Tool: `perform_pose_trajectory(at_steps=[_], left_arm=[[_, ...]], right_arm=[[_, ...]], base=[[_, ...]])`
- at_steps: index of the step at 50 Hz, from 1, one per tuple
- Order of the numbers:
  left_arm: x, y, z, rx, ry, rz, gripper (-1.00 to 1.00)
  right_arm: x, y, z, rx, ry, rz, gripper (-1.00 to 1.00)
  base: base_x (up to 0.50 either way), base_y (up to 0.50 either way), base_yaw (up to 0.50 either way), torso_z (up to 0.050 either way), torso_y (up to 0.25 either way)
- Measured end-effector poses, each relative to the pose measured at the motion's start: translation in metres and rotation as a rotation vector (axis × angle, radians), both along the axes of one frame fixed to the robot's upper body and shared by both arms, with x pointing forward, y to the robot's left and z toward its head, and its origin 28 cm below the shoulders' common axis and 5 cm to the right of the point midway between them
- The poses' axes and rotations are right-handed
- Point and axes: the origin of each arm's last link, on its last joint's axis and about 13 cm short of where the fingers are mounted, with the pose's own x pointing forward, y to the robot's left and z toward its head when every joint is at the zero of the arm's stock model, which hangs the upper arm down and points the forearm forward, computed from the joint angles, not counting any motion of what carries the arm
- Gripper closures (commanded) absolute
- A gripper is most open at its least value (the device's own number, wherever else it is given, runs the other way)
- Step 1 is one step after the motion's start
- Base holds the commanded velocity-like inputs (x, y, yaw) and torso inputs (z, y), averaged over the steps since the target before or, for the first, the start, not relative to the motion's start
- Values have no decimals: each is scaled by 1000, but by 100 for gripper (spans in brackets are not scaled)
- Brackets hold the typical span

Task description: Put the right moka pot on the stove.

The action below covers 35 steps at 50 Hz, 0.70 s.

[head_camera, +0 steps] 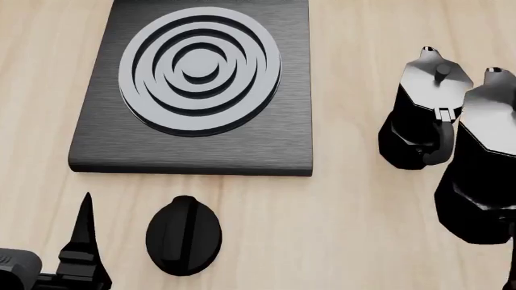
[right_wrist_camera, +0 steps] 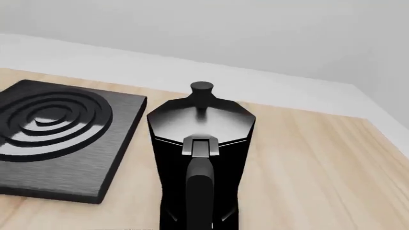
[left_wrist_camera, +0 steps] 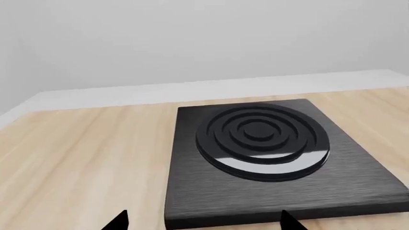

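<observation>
Faceted glossy-black right moka pot (head_camera: pixel 484 175) is held up apart from brushed stove (head_camera: pixel 193 151) w/ rings; left gripper (left_wrist_camera: pixel 203 221) released, right holding the pot.

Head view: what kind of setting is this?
Likely a simulated kitchen counter. A stove slab with concentric rings lies on a light wooden tabletop, its black oval knob in front of it, and one glossy black moka pot stands to its right, with another held up there by the right gripper. No walls in view.
</observation>
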Motion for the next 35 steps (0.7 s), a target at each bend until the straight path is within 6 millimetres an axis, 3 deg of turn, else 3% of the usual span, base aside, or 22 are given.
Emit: perform_pose_trajectory(at_steps=[35], left_arm=[[1, 0, -1, 2, -5, -6, -100]], right_arm=[[19, 41, -9, -6, -7, 199, 100]], base=[[0, 0, 0, 0, 1]])
